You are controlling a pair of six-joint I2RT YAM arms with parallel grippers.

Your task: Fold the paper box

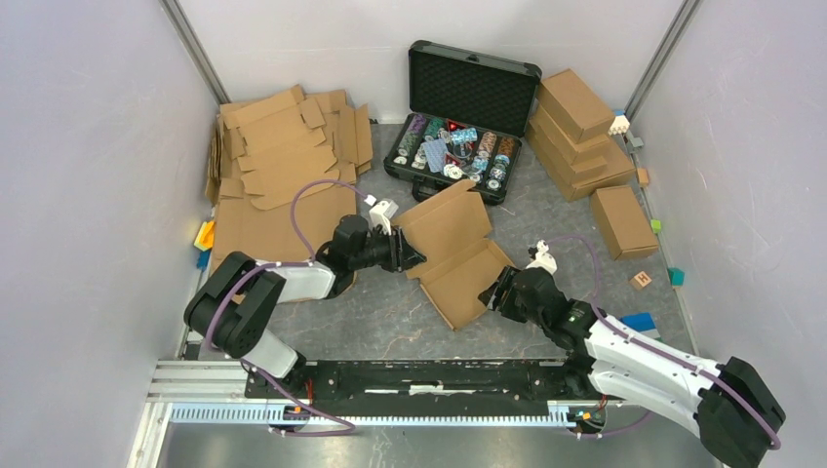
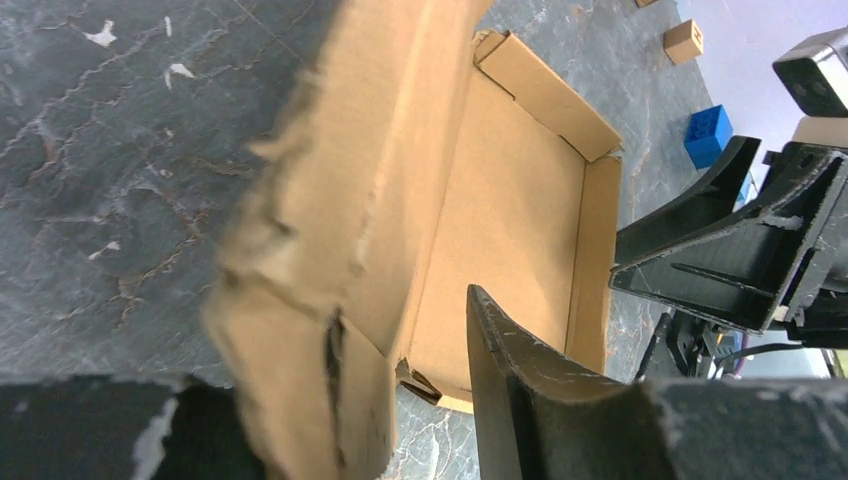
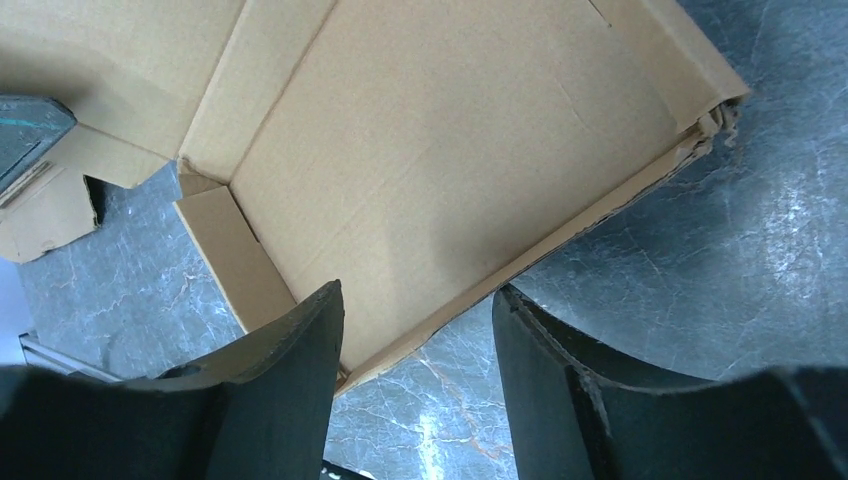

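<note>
- The left claw has its fingers apart, set on either side of the edge of the paper box's raised lid panel. In the left wrist view, a gap shows between the cardboard and one finger.
- The right claw is also spread. Its fingers straddle the box's opposite long edge, with the wall running between them.
- The paper box lies partly folded in the middle of the worktop, between the two claws. Its side walls are turned up and its lid panel points away from the arms.
- A pile of flat cardboard blanks lies far left.
- An open black case holding chips sits at the back.
- Finished brown boxes are stacked far right, with a single box just beside them.
</note>
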